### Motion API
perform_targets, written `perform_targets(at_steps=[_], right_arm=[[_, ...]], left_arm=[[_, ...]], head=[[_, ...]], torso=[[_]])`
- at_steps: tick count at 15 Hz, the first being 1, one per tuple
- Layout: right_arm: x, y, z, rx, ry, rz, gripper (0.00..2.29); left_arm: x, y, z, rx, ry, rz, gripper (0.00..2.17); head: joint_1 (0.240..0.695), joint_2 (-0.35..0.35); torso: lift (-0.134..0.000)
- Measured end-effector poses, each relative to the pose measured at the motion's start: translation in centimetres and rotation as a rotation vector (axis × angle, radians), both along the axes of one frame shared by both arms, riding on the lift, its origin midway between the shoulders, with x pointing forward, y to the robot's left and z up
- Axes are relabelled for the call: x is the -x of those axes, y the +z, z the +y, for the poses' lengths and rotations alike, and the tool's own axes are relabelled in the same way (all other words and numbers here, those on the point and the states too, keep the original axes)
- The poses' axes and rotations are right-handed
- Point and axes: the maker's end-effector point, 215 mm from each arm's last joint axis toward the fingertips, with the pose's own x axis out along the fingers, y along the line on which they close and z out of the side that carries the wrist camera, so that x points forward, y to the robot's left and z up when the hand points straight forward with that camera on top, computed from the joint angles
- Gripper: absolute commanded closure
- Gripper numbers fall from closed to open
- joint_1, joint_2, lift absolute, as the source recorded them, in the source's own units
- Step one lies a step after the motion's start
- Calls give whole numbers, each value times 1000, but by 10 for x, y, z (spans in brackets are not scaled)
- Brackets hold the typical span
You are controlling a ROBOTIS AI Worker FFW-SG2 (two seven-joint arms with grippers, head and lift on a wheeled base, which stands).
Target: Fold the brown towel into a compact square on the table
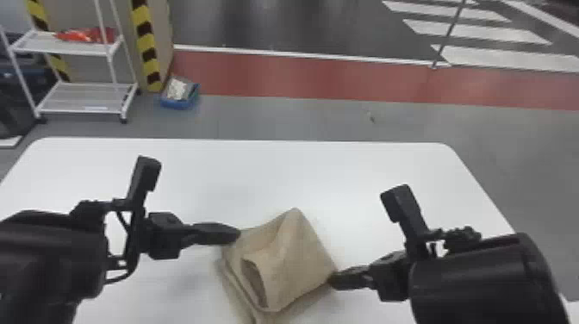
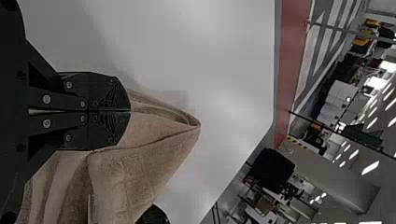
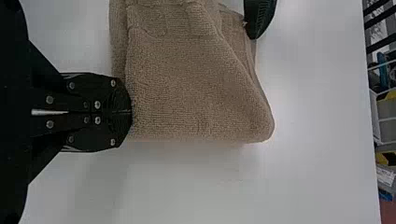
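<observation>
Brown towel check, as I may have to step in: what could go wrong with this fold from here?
The left gripper and right gripper are both closed at the brown towel's edges, so uneven pulls might skew the layers. The gaping fold on its near left side could bunch or open wider. The right gripper meets only the very edge, so the cloth may slip free.

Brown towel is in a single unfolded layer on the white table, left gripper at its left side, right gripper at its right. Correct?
No, the brown towel isn't a single layer: the head view shows it folded over itself, with stacked layers and a gaping fold at its near left. The rest holds: white table, left gripper at its left side, right gripper at its right.
</observation>
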Motion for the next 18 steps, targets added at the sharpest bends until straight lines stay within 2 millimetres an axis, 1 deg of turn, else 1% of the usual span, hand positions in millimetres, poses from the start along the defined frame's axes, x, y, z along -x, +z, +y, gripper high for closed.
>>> perform_targets(at_steps=[2,5,7,13,18], right_arm=[[-13,7,-4,0,-11,-20,1966],[-26,5,-11,-4,-37,-8,1963],[-34,3,-11,-10,-42,-1,1966],[-64,5,-7,-16,-50,8,1966],[-85,7,-1,-26,-41,8,1980]], left_arm=[[2,1,0,3,-8,2,1825],[5,1,-1,5,-17,5,1825],[9,1,1,9,-20,17,1825],[18,6,12,-1,-24,24,1825],[33,11,12,11,-59,49,1825]], head=[[695,-143],[695,-153],[695,-151],[695,-129],[695,-121]], torso=[[-124],[-124],[-124],[-124],[-124]])
